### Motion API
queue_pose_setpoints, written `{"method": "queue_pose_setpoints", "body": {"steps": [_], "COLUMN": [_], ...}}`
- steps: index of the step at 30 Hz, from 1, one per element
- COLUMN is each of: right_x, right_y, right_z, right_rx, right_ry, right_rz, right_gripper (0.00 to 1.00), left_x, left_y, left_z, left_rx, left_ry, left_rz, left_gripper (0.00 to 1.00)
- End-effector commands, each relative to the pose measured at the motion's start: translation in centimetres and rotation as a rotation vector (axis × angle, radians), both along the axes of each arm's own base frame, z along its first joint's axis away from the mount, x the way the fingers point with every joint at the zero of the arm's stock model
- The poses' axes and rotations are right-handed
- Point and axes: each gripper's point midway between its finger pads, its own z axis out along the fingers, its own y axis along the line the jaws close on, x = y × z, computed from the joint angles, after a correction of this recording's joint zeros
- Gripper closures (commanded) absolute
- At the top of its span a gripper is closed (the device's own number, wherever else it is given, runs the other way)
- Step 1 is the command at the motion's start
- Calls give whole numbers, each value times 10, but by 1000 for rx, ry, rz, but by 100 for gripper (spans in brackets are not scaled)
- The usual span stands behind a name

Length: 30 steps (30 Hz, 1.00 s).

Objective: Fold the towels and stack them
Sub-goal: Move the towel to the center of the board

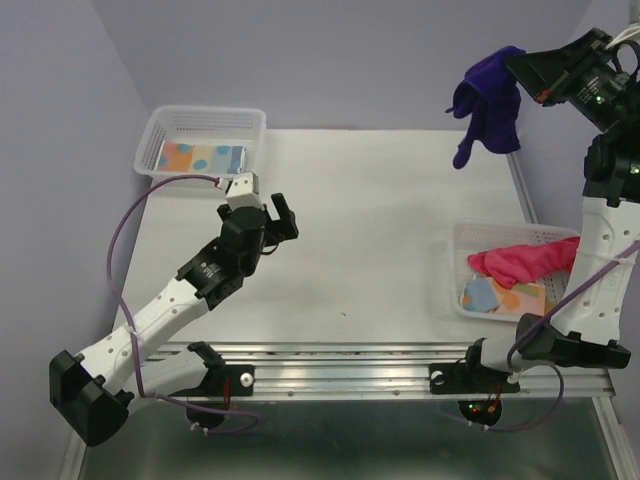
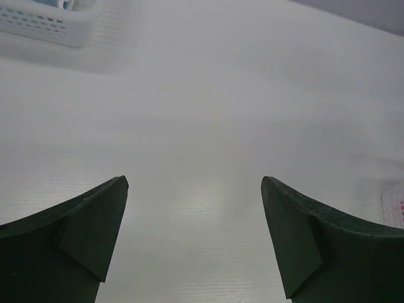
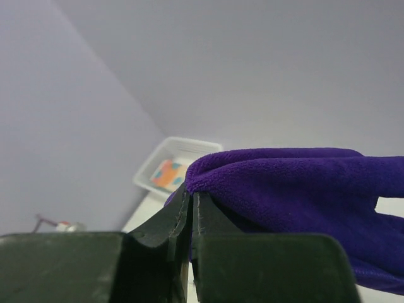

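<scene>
A deep purple towel (image 1: pixel 492 105) hangs in the air over the table's far right corner, pinched at its top by my right gripper (image 1: pixel 518 68), which is shut on it. In the right wrist view the purple towel (image 3: pixel 297 189) drapes over the closed fingers of the right gripper (image 3: pixel 191 197). A pink-red towel (image 1: pixel 522 262) lies over a patterned towel (image 1: pixel 500 296) in the right basket (image 1: pixel 462 240). Another patterned towel (image 1: pixel 200 157) lies folded in the far-left basket (image 1: pixel 200 120). My left gripper (image 1: pixel 262 206) hovers open over the bare table with nothing between its fingers (image 2: pixel 95 227).
The white table (image 1: pixel 370 230) ends at a metal rail (image 1: pixel 400 365) along the near edge. Lilac walls stand behind and to the left. The left basket's corner (image 2: pixel 50 22) shows at the top left of the left wrist view.
</scene>
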Motion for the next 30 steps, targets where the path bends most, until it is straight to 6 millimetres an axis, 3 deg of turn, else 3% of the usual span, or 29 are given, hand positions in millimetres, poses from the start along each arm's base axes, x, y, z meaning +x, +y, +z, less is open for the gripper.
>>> {"method": "queue_pose_setpoints", "body": {"steps": [1, 3, 5, 6, 9, 10, 11, 13, 14, 15, 18, 21, 23, 24, 25, 26, 28, 29, 30], "right_x": [-68, -70, -59, -57, -26, -32, -22, -31, -30, -30, -20, -21, -20, -18, -11, -14, -10, -24, -19], "right_y": [63, 80, 102, 131, 190, 228, 251, 285, 292, 295, 304, 304, 299, 295, 290, 281, 264, 247, 230], "right_z": [61, 61, 41, 24, -49, -77, -102, -120, -121, -109, -109, -122, -152, -168, -215, -232, -284, -347, -368], "right_rx": [-10, 5, 13, 4, -35, -52, -83, -107, -109, -105, -117, -147, -174, -192, -220, -229, -219, -222, -177], "right_ry": [-232, -250, -208, -176, -20, 33, 68, 87, 84, 50, 39, 40, 92, 123, 236, 277, 393, 541, 602], "right_rz": [368, 414, 468, 528, 602, 665, 699, 773, 787, 791, 797, 811, 780, 754, 699, 665, 592, 563, 510], "right_gripper": [99, 99, 99, 99, 99, 99, 99, 99, 99, 99, 99, 99, 99, 99, 99, 99, 99, 99, 99], "left_x": [-2, -4, -6, -7, -10, -12, -14, -17, -22, -25, -36, -45, -47, -47, -48, -46, -44, -41, -38], "left_y": [11, 14, 18, 20, 25, 29, 32, 39, 45, 50, 68, 81, 85, 86, 86, 84, 81, 77, 74], "left_z": [19, 19, 18, 17, 10, 4, 0, -5, -15, -18, -26, -26, -22, -24, -24, -25, -33, -32, -37], "left_rx": [-55, -68, -68, -77, -77, -80, -78, -95, -79, -81, -104, -147, -166, -171, -179, -188, -171, -178, -156], "left_ry": [-33, -29, -20, -18, 8, 30, 42, 66, 104, 118, 159, 160, 142, 142, 139, 136, 146, 142, 159], "left_rz": [70, 86, 104, 114, 143, 165, 179, 232, 262, 287, 393, 468, 480, 483, 481, 478, 472, 462, 455], "left_gripper": [1, 1, 1, 1, 1, 1, 1, 1, 1, 1, 1, 1, 1, 1, 1, 1, 1, 1, 1]}}
